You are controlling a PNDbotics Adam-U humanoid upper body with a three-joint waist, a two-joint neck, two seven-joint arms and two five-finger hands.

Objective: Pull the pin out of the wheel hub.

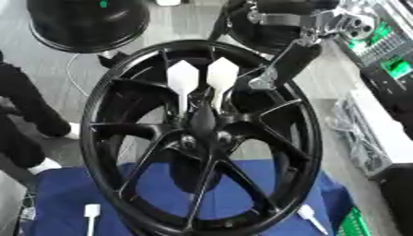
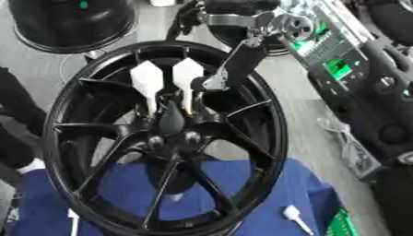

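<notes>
A large black multi-spoke alloy wheel (image 1: 202, 133) lies nearly flat on a blue cloth (image 1: 73, 193) covering the bench. Two white flat-headed plastic pins (image 1: 183, 83) sit side by side in the hub, their long axes running up and down, broad heads uppermost and narrow stems (image 2: 151, 103) pointing down toward the hub centre (image 1: 202, 120). The right robot hand (image 1: 278, 69) reaches down from the upper right, just beside the right-hand pin (image 1: 222, 76) (whether its fingers are apart or closed I cannot tell). Two more white pins lie on the cloth, one left (image 1: 91, 213), one right (image 1: 310, 216). Spokes crowd both stems.
</notes>
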